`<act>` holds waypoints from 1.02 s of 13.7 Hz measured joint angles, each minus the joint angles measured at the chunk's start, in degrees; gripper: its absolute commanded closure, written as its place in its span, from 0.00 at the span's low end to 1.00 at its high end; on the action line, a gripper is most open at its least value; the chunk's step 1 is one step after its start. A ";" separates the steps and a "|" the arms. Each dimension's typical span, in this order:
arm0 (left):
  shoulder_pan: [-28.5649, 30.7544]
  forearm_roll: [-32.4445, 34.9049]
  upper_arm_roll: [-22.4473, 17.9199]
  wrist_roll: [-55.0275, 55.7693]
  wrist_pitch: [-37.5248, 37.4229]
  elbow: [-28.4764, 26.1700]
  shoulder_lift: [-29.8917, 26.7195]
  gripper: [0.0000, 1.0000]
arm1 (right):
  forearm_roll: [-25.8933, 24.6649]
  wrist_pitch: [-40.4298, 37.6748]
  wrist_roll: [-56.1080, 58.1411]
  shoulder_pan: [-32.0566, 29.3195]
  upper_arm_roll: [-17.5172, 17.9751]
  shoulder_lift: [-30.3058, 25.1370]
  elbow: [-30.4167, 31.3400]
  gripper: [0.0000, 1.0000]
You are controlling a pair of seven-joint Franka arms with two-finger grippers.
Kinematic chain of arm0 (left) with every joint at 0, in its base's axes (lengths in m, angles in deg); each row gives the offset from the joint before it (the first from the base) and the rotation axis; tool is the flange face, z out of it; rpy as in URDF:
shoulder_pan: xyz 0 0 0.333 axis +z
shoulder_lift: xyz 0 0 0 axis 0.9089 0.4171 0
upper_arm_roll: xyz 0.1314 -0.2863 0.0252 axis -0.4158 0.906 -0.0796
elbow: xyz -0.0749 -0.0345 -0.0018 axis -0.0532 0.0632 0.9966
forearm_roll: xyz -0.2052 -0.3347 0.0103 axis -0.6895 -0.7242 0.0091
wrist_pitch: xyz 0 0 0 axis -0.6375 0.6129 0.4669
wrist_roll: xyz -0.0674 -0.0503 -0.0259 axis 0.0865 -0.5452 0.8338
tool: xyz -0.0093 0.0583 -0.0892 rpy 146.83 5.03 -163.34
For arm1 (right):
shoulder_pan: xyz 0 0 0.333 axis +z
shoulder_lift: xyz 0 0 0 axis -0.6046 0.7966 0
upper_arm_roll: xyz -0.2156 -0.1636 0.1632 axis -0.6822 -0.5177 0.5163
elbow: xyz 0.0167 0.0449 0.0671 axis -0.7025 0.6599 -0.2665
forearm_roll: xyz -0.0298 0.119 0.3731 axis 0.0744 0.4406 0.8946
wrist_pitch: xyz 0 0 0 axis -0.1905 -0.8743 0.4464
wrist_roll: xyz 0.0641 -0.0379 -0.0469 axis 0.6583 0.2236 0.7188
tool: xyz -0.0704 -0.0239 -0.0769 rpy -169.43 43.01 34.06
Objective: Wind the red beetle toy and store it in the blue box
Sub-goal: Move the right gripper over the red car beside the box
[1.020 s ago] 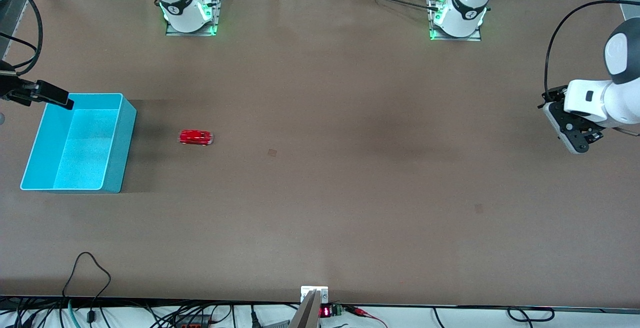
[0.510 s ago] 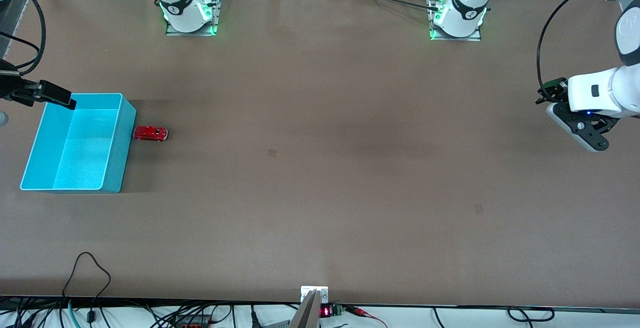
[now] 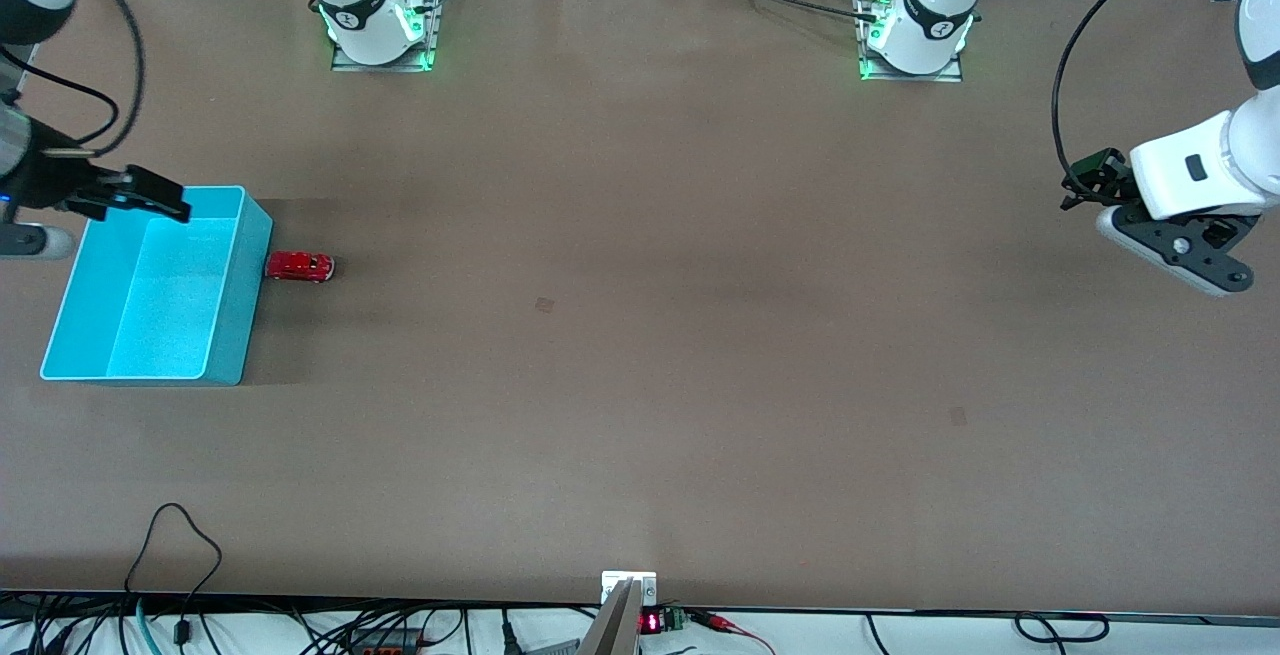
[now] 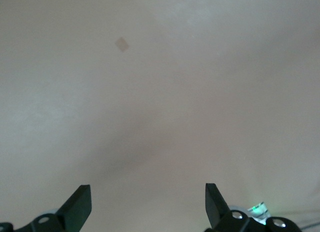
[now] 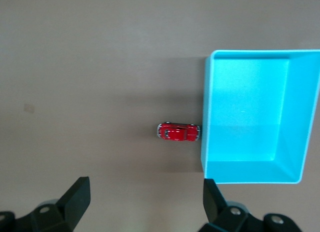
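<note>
The red beetle toy point(image 3: 300, 266) stands on the brown table, its end against the outer wall of the blue box point(image 3: 250, 305), on the side toward the left arm's end. The right wrist view shows the toy point(image 5: 178, 131) touching the box's wall point(image 5: 205, 117); the box is empty. My right gripper point(image 3: 165, 201) hangs open and empty over the box's corner nearest the robots' bases; its fingertips point(image 5: 76, 199) show wide apart. My left gripper point(image 3: 1185, 257) hangs open and empty over bare table at the left arm's end, far from both point(image 4: 145, 202).
A small dark mark point(image 3: 544, 305) lies mid-table and shows in the left wrist view point(image 4: 121, 44). A second mark point(image 3: 957, 416) lies nearer the front camera. Cables point(image 3: 180, 545) run along the table's front edge. The arm bases point(image 3: 378, 30) stand at the top edge.
The toy rolled across the table toward the box and stopped against its wall. My right gripper shifted a little over the box's corner. My left arm swung slightly.
</note>
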 measured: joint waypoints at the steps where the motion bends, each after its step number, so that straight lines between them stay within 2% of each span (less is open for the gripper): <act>1: 0.04 0.00 -0.10 4.09 -0.02 0.76 -0.03 0.00 | -0.06 -0.09 -0.06 0.88 0.01 0.39 0.03 0.00; 3: -1.54 -0.05 -0.99 14.13 -0.72 1.77 -0.48 0.00 | -0.07 -0.94 0.26 1.18 0.00 0.74 0.98 0.00; 6: -12.24 -1.47 -11.14 24.69 -0.89 1.96 -1.96 0.00 | -0.06 -1.41 3.00 1.04 1.46 0.06 4.69 0.00; 9: -17.07 -2.69 -18.00 25.69 4.90 -0.99 -3.83 0.00 | -0.20 -1.17 15.35 -0.25 3.67 -2.69 11.18 0.00; 12: -18.06 -3.15 -19.71 25.69 6.58 -6.16 -7.65 0.00 | -0.23 2.06 34.21 -3.61 3.94 -3.93 17.23 0.00; 14: -18.28 -3.16 -19.71 25.72 6.58 -7.42 -8.96 0.00 | -0.45 6.02 44.32 -4.94 3.96 -3.96 21.83 0.00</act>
